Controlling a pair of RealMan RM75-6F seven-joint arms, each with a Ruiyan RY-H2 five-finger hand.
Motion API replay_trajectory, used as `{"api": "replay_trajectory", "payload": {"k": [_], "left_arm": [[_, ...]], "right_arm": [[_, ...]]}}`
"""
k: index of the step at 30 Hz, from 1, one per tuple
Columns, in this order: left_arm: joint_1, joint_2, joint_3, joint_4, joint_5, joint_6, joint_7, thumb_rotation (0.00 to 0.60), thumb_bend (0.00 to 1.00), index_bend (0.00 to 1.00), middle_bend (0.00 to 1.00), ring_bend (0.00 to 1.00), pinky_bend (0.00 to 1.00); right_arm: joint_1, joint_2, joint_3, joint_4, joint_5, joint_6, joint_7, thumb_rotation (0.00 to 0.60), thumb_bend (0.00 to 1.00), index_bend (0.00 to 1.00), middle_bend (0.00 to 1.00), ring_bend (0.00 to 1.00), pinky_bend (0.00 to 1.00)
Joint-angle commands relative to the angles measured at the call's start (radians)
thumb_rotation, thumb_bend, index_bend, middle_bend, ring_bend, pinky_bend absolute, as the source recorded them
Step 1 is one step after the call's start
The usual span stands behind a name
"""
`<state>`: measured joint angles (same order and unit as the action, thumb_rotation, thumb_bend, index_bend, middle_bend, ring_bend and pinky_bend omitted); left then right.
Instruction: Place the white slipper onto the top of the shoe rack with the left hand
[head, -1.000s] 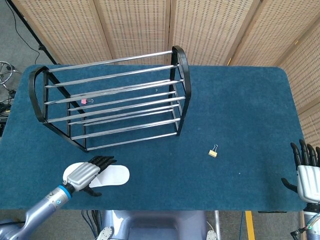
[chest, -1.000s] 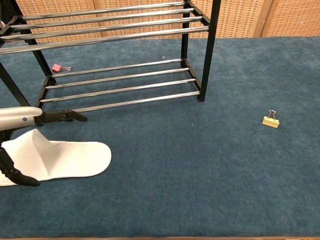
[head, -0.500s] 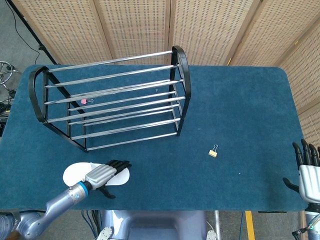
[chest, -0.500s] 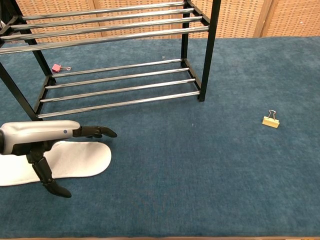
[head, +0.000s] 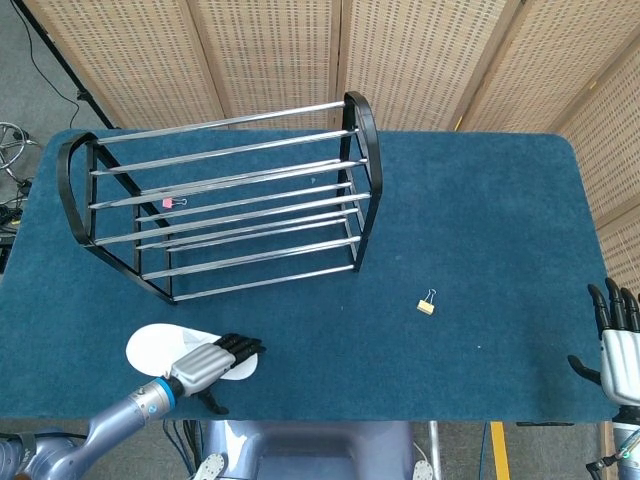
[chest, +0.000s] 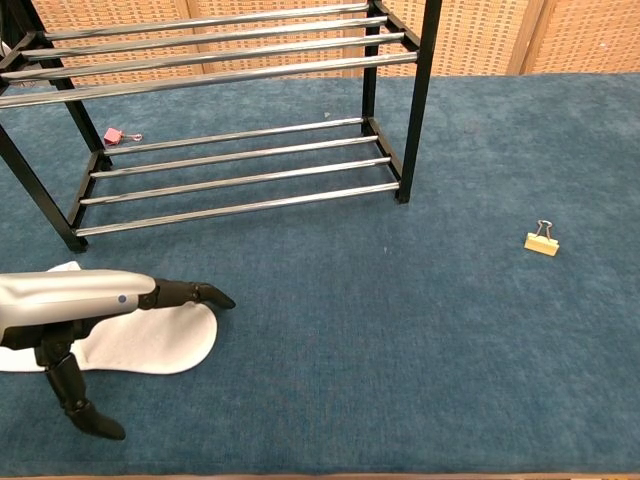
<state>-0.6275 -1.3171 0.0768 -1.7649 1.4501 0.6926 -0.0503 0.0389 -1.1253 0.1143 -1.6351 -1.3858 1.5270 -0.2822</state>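
The white slipper (head: 158, 344) lies flat on the blue table near the front left edge, its toe pointing left; it shows as the white slipper (chest: 140, 345) in the chest view too. My left hand (head: 208, 359) lies over its heel end with fingers stretched out straight and the thumb (chest: 78, 405) hanging apart on the near side. In the chest view the left hand (chest: 90, 298) covers the slipper's upper part. The black and chrome shoe rack (head: 220, 195) stands behind, its top bars bare. My right hand (head: 619, 345) waits at the far right edge, fingers apart, holding nothing.
A yellow binder clip (head: 427, 304) lies on the cloth right of centre, seen as the yellow binder clip (chest: 541, 241) in the chest view. A pink clip (head: 172, 202) sits under the rack. Woven screens stand behind the table.
My left hand has slid right along the slipper toward its heel and closer to the front edge, sinking lower over it. The slipper has barely shifted. The right hand stays put.
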Motion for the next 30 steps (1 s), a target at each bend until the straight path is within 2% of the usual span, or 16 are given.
{"api": "replay_trajectory", "payload": {"k": [1,10,15,21,30], "left_arm": [[0.001,0.009,0.012,-0.010,0.011,0.003,-0.005,0.600,0.00,0.00,0.00,0.00,0.00],[-0.004,0.052,0.068,-0.055,0.080,0.002,-0.037,0.600,0.00,0.00,0.00,0.00,0.00],[-0.006,0.086,0.118,-0.085,0.167,0.022,-0.074,0.600,0.00,0.00,0.00,0.00,0.00],[-0.014,0.110,0.144,-0.098,0.190,0.022,-0.092,0.600,0.00,0.00,0.00,0.00,0.00],[-0.012,0.160,0.209,-0.116,0.259,0.050,-0.127,0.600,0.00,0.00,0.00,0.00,0.00]], "right_arm": [[0.001,-0.001,-0.001,0.000,0.001,-0.002,-0.002,0.600,0.00,0.00,0.00,0.00,0.00],[0.004,-0.005,-0.003,0.000,0.006,-0.011,-0.012,0.600,0.00,0.00,0.00,0.00,0.00],[0.004,-0.004,-0.003,-0.003,0.009,-0.013,-0.012,0.600,0.00,0.00,0.00,0.00,0.00],[0.006,-0.004,-0.006,-0.003,0.009,-0.017,-0.012,0.600,0.00,0.00,0.00,0.00,0.00],[0.006,-0.003,-0.005,-0.005,0.011,-0.017,-0.010,0.600,0.00,0.00,0.00,0.00,0.00]]}}
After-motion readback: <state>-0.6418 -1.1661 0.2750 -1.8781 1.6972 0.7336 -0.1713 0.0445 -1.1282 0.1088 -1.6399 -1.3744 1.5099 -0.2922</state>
